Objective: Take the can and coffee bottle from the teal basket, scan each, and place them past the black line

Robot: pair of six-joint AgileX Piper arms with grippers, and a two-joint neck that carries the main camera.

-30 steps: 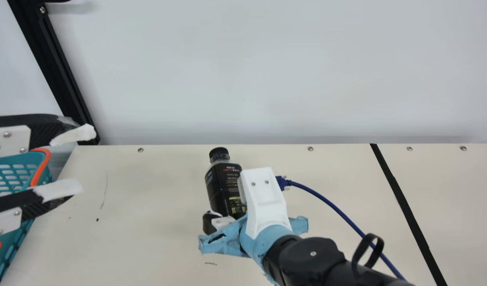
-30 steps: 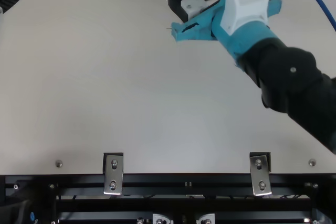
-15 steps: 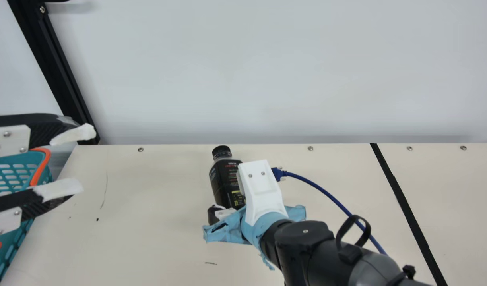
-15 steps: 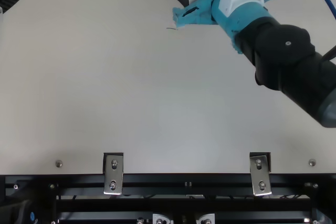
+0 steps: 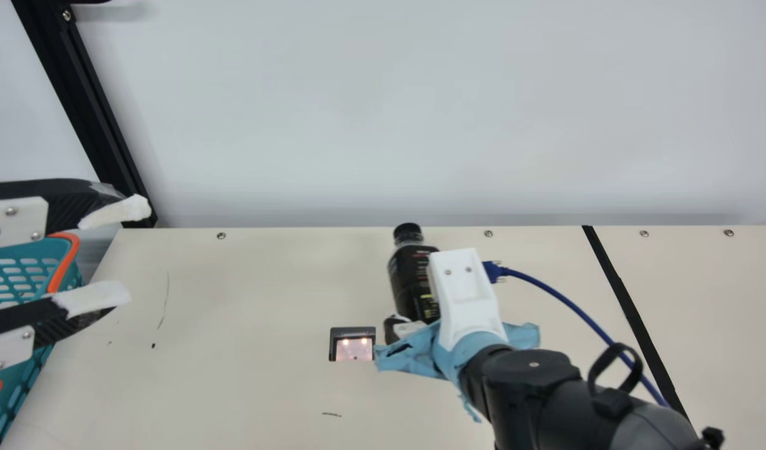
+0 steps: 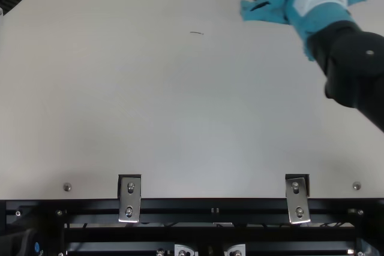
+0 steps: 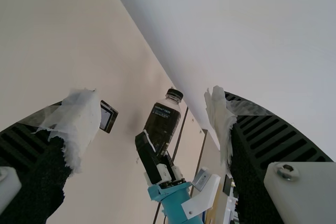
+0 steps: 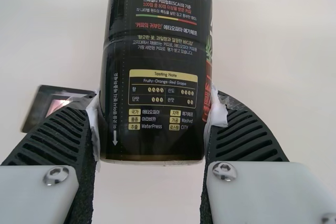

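1. In the main view, the right end effector is clamped around the dark coffee bottle, cap up.
2. From the bottle, the black line runs at 3 o'clock; the lit scanner sits at 8 on the bench.
3. At 9 o'clock, the left end effector is released, near the teal basket.

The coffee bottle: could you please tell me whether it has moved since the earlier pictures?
Yes: in the main view, the coffee bottle has moved right, closer to the black line.

Pale wall, black post at left, screws — short dark mark
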